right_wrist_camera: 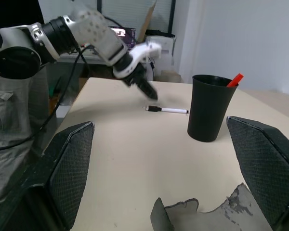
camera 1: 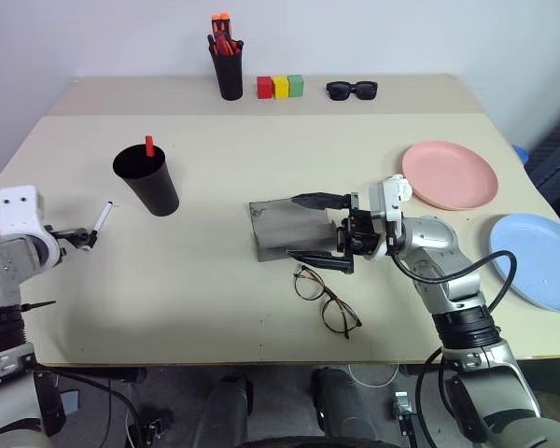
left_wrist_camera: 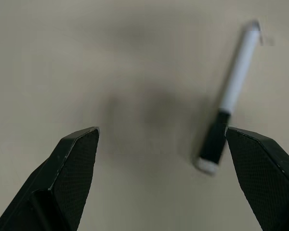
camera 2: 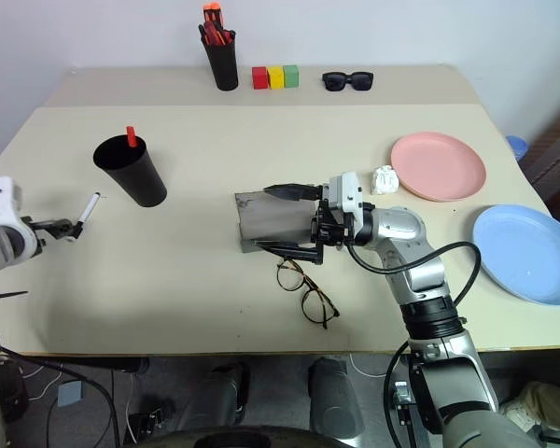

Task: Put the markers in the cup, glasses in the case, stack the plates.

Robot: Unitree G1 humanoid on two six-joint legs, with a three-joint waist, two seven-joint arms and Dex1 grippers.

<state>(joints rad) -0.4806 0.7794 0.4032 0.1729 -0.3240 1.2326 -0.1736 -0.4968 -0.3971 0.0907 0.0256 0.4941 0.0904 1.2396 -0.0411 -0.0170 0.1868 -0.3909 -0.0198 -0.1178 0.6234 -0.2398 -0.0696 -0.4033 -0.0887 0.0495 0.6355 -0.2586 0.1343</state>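
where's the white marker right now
In the left eye view the white marker lies flat on the table's left side, between the cup and the open left tool, nothing holding it.

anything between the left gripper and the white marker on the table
Nothing visible. The left gripper is open above bare table, and the white marker lies flat just inside one finger, with no object between them.

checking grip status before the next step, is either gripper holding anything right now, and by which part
Nothing is held. The left gripper hangs open over the table with the white marker lying loose beside it. The right gripper is open around the grey case.
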